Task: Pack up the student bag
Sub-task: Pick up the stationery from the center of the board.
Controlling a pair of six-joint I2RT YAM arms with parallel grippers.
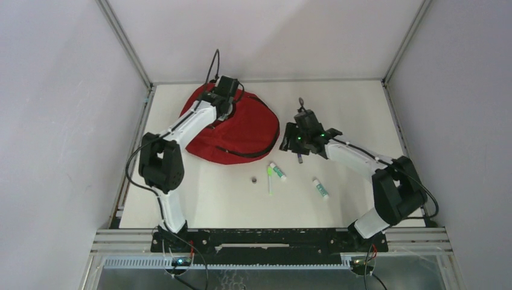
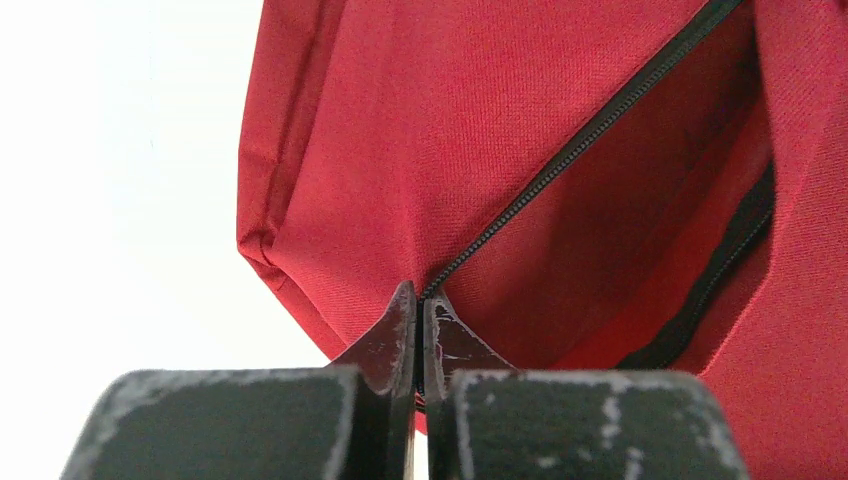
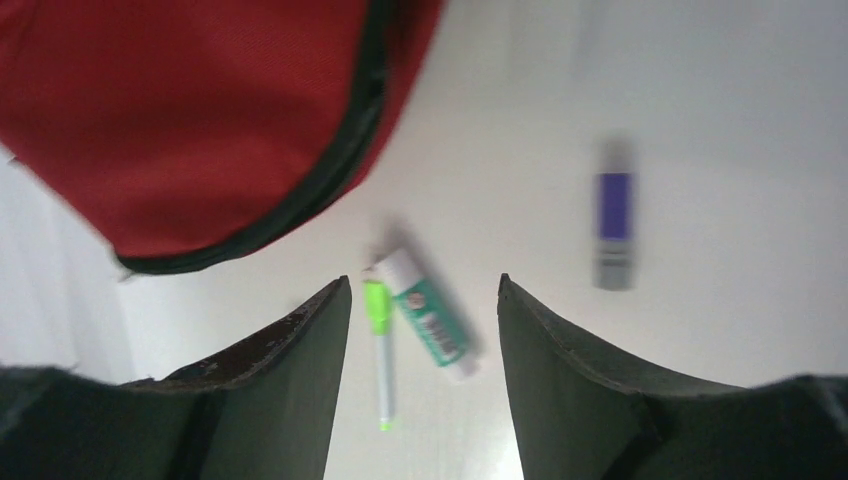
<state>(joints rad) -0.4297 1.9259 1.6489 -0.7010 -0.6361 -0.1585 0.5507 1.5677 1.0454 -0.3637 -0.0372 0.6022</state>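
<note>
Left claw [image 2: 418, 300] is clamped on the student bag [image 2: 450, 130] at the zip, probably steadying it. Right claw [image 3: 425, 285] sits apart over the glue stick [image 3: 432, 318], ready to grab.

student bag [image 1: 241, 130]: plain red weave, black zip trim [image 2: 590, 135] | pen [image 3: 380, 350] just beside bag: lime green | tube [image 3: 430, 320] near bag: white, green label | stick [image 3: 613, 228] farther from bag: purple body, grey end | table [image 1: 350, 109] under bag: off-white | left gripper [image 2: 418, 330] at bag's zip: black, pale scuffs
</note>
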